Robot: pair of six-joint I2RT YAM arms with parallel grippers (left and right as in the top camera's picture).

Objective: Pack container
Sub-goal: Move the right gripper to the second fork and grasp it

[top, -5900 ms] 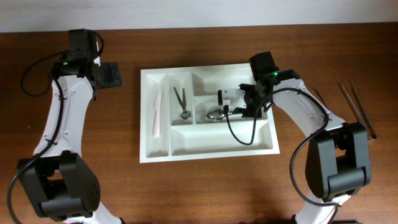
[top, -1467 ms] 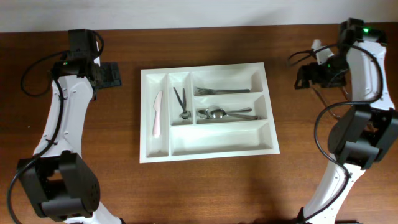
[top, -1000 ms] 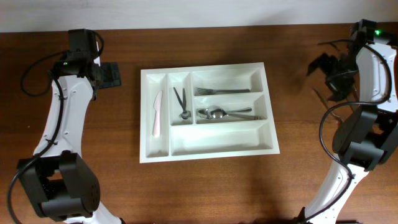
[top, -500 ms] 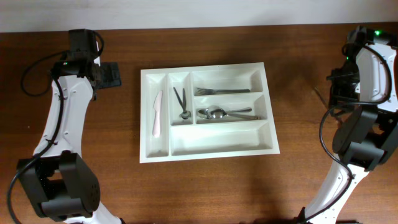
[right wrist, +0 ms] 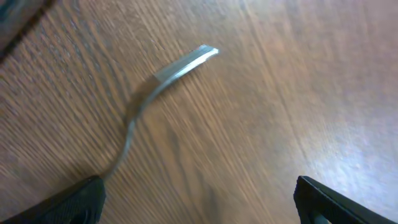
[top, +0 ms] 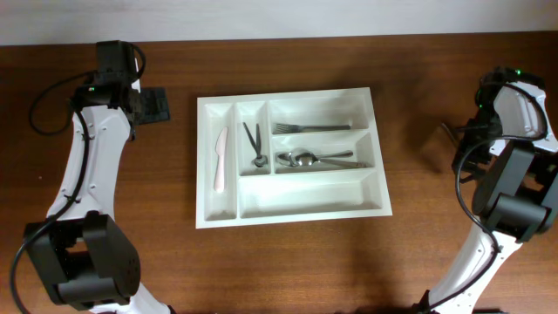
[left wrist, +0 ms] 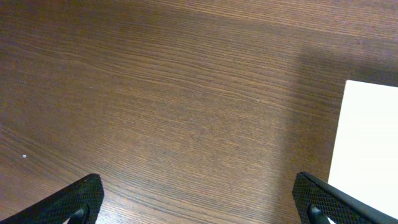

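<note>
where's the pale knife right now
In the overhead view the pale knife lies lengthwise in the far-left narrow compartment of the white tray, on the left arm's side, next to the narrow compartment holding the dark utensils.

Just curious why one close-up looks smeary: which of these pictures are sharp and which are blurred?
Right wrist view: blurred, the metal cutlery piece and wood grain smeared. Left wrist view: sharp grain, a dim shadow beside the white cutlery tray. Overhead view: crisp, evenly lit.
</note>
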